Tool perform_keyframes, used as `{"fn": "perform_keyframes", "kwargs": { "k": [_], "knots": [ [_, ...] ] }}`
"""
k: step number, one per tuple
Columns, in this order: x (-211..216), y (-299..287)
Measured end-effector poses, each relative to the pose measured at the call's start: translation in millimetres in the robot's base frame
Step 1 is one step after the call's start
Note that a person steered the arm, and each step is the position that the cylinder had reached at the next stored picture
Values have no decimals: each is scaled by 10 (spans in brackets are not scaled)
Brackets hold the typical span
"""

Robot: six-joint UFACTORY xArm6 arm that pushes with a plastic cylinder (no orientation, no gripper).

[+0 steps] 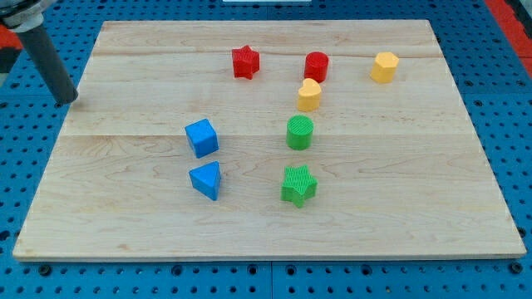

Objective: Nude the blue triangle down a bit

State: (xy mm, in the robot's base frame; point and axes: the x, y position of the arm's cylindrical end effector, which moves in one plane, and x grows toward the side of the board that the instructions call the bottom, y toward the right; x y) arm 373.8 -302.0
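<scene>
Scanning left to right, my tip [68,100] sat at the view's far left, just off the counter's [125,232] edge over the blue pegboard [17,149], well apart from every block; the end effector was a plain rod with nothing to spread or pinch, and it touched nothing. Next came the blue cube [201,137], and just below it, close but apart, the blue triangle [206,179], left of centre in the lower half. It looked like a small, stiff, light plastic piece that would likely slide easily on smooth wood and could spin if hit off-centre. No grip was possible; the push should land on the middle of its upper side, in the narrow gap under the cube. Further right were the red star [245,61], green star [299,184], green cylinder [300,132], yellow heart [309,95], red cylinder [316,66] and a yellow block [384,66].
</scene>
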Motion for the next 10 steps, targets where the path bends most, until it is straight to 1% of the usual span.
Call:
{"fn": "perform_keyframes", "kwargs": {
  "k": [2, 3, 4, 6, 7, 9, 10],
  "knots": [
    [75, -24],
    [347, 123],
    [652, 317],
    [820, 975],
    [993, 985],
    [1014, 985],
    [1136, 986]
  ]
}}
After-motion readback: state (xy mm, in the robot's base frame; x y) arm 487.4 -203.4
